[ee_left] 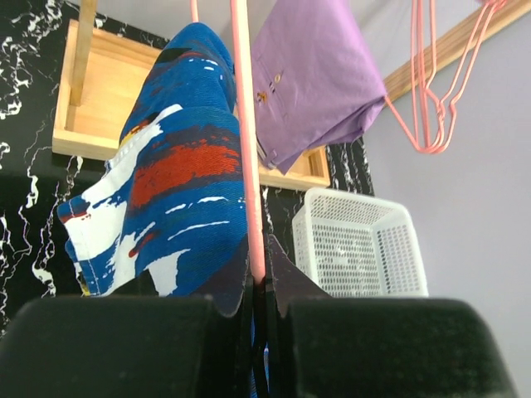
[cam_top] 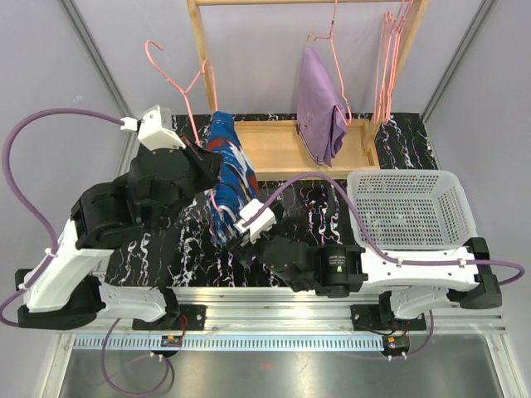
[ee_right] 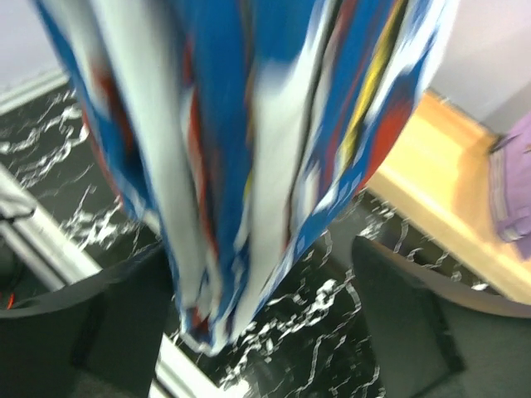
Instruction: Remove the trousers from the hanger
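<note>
Arm bases on metal rail [cam_top: 274, 319] at near edge; beyond, black white-veined marble table [cam_top: 166, 253], grey walls, wooden rack [cam_top: 274, 149], perforated white plastic basket [cam_top: 452, 178]. Soft blue streaky trousers [cam_top: 231, 178] drape over pink wire hanger [ee_left: 246, 124], which left gripper [ee_left: 259, 286] pinches. Right gripper [ee_right: 261, 290] spread, fingers flanking hanging hem. Farther right, lilac trousers [cam_top: 319, 120] hang from rack.

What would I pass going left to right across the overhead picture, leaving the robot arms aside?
blue patterned trousers → lilac trousers → white basket
</note>
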{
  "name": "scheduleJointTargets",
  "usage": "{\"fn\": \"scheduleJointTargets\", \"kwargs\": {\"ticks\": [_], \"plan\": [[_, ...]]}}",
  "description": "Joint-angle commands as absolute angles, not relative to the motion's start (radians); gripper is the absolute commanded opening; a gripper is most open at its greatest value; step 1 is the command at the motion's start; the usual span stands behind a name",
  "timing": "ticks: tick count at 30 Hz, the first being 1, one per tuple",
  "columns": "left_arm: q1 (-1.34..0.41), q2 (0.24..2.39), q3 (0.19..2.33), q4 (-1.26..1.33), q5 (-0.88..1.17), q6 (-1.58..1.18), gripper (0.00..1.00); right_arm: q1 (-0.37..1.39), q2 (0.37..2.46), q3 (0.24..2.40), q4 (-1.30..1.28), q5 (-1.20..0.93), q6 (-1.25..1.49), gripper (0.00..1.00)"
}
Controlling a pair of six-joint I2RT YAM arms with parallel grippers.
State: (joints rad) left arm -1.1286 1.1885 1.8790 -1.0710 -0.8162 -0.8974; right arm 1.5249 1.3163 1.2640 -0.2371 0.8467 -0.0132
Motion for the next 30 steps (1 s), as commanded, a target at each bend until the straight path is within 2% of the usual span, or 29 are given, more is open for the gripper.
{"fn": "scheduleJointTargets", "kwargs": {"ticks": [1, 3, 8, 18, 24, 30], "plan": [[-1.134, 1.144, 1.939, -0.881, -0.930, -0.931, 0.00, 1.529, 1.318, 1.218, -0.203, 0.770, 0.100, 0.94], [-1.132, 1.143, 1.945, -0.874, -0.945, -0.925, 0.00, 1.529, 1.325, 1.200, -0.186, 0.735, 0.109, 0.99], [-1.132, 1.150, 1.974, -0.868, -0.968, -0.911, 0.00, 1.529, 1.338, 1.181, -0.150, 0.732, 0.106, 1.00], [-1.132, 1.115, 1.942, -0.815, -0.943, -0.942, 0.00, 1.528, 1.431, 1.189, -0.069, 0.980, 0.026, 0.99], [-1.134, 1.108, 1.933, -0.801, -0.920, -0.954, 0.00, 1.508, 1.408, 1.117, 0.095, 1.026, -0.055, 0.99], [-1.132, 1.111, 1.913, -0.796, -0.885, -0.968, 0.00, 1.503, 1.379, 1.069, 0.357, 1.042, -0.303, 0.95]]}}
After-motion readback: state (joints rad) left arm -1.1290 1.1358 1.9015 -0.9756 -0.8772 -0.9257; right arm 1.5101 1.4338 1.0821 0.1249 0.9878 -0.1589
